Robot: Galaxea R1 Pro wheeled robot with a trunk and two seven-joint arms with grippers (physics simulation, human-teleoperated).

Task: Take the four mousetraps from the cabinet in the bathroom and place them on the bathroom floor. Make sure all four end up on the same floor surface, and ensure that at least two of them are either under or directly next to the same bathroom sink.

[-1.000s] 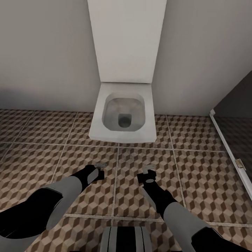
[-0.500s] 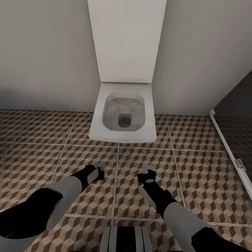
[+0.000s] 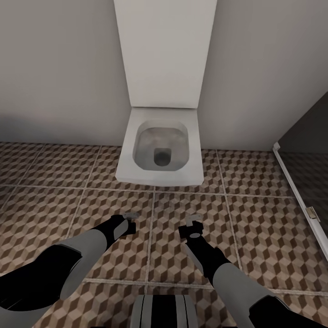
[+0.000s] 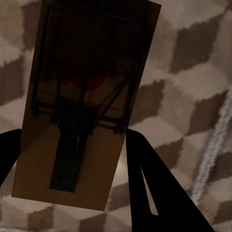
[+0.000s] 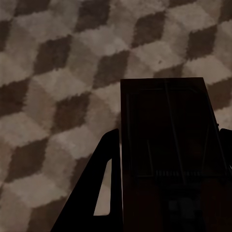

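Note:
My left gripper (image 3: 130, 219) is shut on a mousetrap (image 4: 92, 96), a brown wooden board with dark wire fittings and a red mark, held in the air above the bathroom floor (image 3: 255, 218). A second mousetrap (image 5: 164, 111), dark in shadow, is clamped in my right gripper (image 3: 194, 223). In the left wrist view the left gripper (image 4: 75, 140) grips its board by the long edges. The right gripper (image 5: 169, 140) does the same in the right wrist view. Both hands hover over the cube-patterned tiles in front of me. The cabinet and the sink are out of view.
A white toilet (image 3: 159, 150) stands against the pale wall straight ahead, a tile's length beyond both grippers. A dark glass panel with a white frame (image 3: 296, 187) runs along the right. My own base (image 3: 164, 310) shows at the bottom edge.

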